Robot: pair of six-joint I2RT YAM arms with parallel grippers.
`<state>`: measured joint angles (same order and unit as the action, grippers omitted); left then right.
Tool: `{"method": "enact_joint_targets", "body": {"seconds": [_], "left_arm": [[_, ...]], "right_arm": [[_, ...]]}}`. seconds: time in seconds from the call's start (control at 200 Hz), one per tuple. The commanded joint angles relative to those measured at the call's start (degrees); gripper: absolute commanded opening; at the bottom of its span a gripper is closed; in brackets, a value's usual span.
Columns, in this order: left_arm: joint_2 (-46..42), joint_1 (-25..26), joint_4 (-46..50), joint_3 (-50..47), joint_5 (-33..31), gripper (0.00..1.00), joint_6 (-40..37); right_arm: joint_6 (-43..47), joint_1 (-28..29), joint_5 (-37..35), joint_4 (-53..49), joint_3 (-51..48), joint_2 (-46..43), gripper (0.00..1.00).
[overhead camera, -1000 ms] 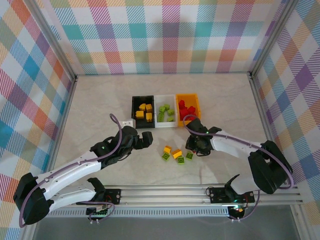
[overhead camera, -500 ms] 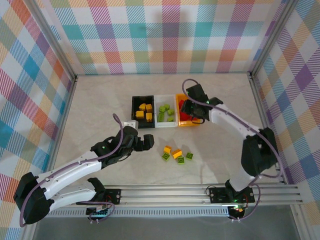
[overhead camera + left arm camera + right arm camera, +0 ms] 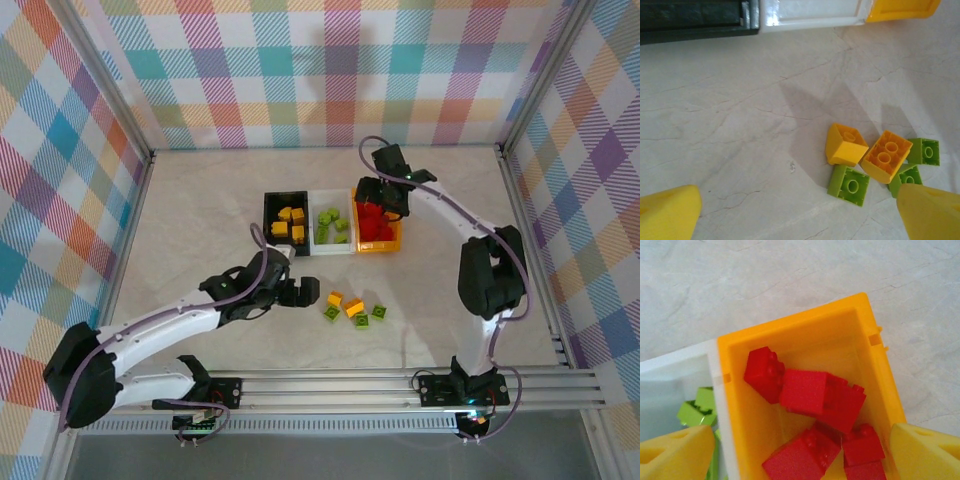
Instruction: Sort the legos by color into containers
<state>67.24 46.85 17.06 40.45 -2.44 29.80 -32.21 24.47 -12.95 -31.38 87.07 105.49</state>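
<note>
Plainly the left fingers [image 3: 305,293], spread wide and empty, are hovering just left of the loose legos [image 3: 352,308] on the bench [image 3: 200,220], nearer them than the right fingers [image 3: 383,200], which are hanging open and empty over the orange bin [image 3: 790,322] of red legos [image 3: 810,390]

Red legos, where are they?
Top view: the red legos lie in the orange bin, rightmost of three, next to the white bin, under the right claw.
</note>
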Motion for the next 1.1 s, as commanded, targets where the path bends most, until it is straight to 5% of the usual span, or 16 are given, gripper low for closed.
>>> {"method": "enact_joint_targets", "body": {"seconds": [0.0,0.425,0.68,1.095], "left_arm": [[4.05,0.53,-4.23,3.16,4.49,0.98,-2.72],[29.54,5.42,2.31,19.13,4.29,0.79,-11.05],[34.41,6.85,5.24,19.41,0.03,0.75,-12.22],[35.08,6.76,6.22,19.02,-1.77,0.38,-11.28]], "right_arm": [[0.47,1.64,2.20,0.29,-5.24,-7.16,0.91],[-3.26,3.26,3.39,5.19,-28.55,-25.06,0.92],[-3.26,3.30,2.14,4.78,-29.67,-28.84,0.93],[-4.00,3.26,1.52,4.70,-29.76,-29.94,0.93]]}}
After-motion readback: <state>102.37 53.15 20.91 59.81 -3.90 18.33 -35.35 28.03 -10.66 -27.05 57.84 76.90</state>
